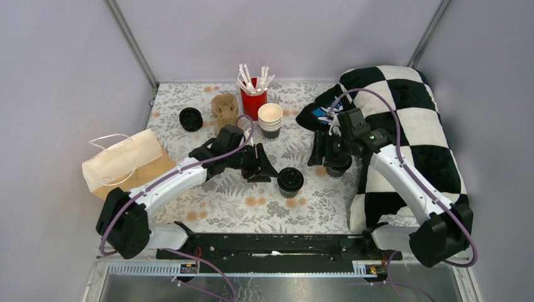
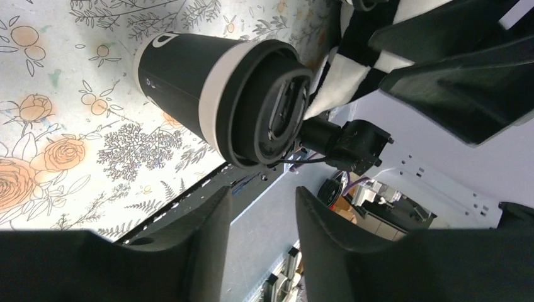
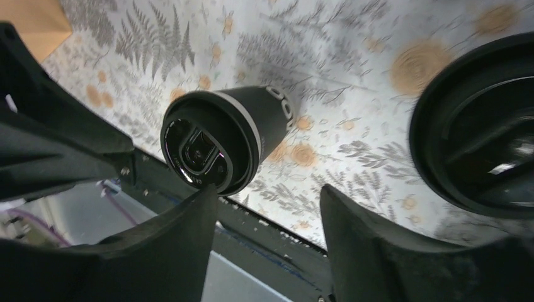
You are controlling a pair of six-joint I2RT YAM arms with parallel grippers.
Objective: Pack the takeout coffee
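"Brown creased paper bag point(image 1: 126, 160) at the frame's left; what next?"
"Left gripper point(image 1: 267, 170), black fingers spread with nothing between, just left of a lidded cup point(image 1: 290, 180) standing mid-frame on the flowered cloth point(image 1: 214, 211): dark tapered wall, round ridged plastic lid point(image 2: 267, 104)."
"And its twin?"
"The second cup point(image 1: 337, 166) stands right of centre, beside the soft checked cushion point(image 1: 409, 126). Right gripper point(image 1: 320, 156) sits just left of it, fingers apart, empty."
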